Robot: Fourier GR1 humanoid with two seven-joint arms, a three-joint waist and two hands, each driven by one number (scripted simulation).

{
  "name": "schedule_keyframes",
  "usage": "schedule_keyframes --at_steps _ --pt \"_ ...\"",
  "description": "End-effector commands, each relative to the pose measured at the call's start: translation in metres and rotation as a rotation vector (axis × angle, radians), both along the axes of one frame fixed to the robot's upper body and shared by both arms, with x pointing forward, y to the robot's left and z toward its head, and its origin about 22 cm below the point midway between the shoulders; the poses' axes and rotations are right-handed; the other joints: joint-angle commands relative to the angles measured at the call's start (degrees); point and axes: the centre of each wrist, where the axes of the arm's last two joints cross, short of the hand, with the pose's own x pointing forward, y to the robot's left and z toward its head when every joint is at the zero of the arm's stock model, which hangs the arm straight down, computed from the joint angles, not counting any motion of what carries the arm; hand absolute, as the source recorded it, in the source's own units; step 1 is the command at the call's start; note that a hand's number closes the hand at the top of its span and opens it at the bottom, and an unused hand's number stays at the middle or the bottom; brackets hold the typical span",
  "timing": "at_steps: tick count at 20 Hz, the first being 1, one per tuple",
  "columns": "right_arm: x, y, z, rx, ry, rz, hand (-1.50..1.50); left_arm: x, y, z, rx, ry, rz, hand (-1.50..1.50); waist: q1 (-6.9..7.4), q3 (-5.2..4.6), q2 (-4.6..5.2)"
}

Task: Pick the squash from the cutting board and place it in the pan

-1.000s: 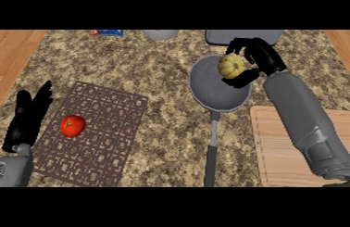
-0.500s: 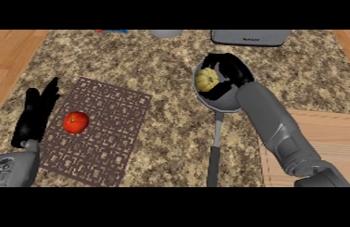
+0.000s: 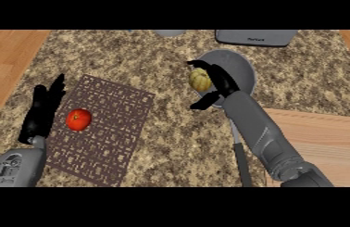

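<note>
Right robot hand (image 3: 222, 85), head view: black, at the end of a grey forearm (image 3: 263, 138) that comes in from the lower right. Fingers and thumb are spread open around the squash (image 3: 199, 80), fingers over its top and right side, thumb below it.

Squash: pale yellow, ribbed, rounded. It is being let go by the open right robot hand at the left rim of the pan (image 3: 240, 68), overlapping that rim in this view and well apart from the wooden cutting board (image 3: 318, 133). Height above the pan cannot be told.

Pan: grey, round, on the counter (image 3: 137, 59) right of centre. Its handle (image 3: 240, 163) runs toward the lower edge and is partly hidden by the forearm.

Wooden cutting board: light wood, at the right edge, with the forearm crossing its left side.

Left robot hand (image 3: 41, 112): black, at the left edge, fingers straight and pointing up the view, holding nothing. It rests beside the left border of the mat (image 3: 109, 138).

Mat: dark brown, lattice pattern, lying flat and skewed on the counter at lower left.

Tomato (image 3: 78, 119): red, on the mat near its left border, just beside the left robot hand.

Counter: speckled brown stone. A dark grey rectangular item (image 3: 256, 36) and a small grey rounded item (image 3: 169, 33) sit at its far edge, both cut off by the view
</note>
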Motion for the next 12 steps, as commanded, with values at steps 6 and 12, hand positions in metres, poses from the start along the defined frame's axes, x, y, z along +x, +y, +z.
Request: schedule_keyframes --at_steps 6,12 --pt "0.0 0.004 0.001 0.252 -0.057 -0.048 -1.5 0.005 0.003 0.015 -0.02 0.018 0.01 0.0 -0.64 0.04 -0.46" --pt "0.018 -0.02 0.027 0.371 -0.088 -0.184 -1.5 -0.002 -0.005 -0.002 -0.004 0.028 0.036 0.0 -1.68 -0.05 -0.7"
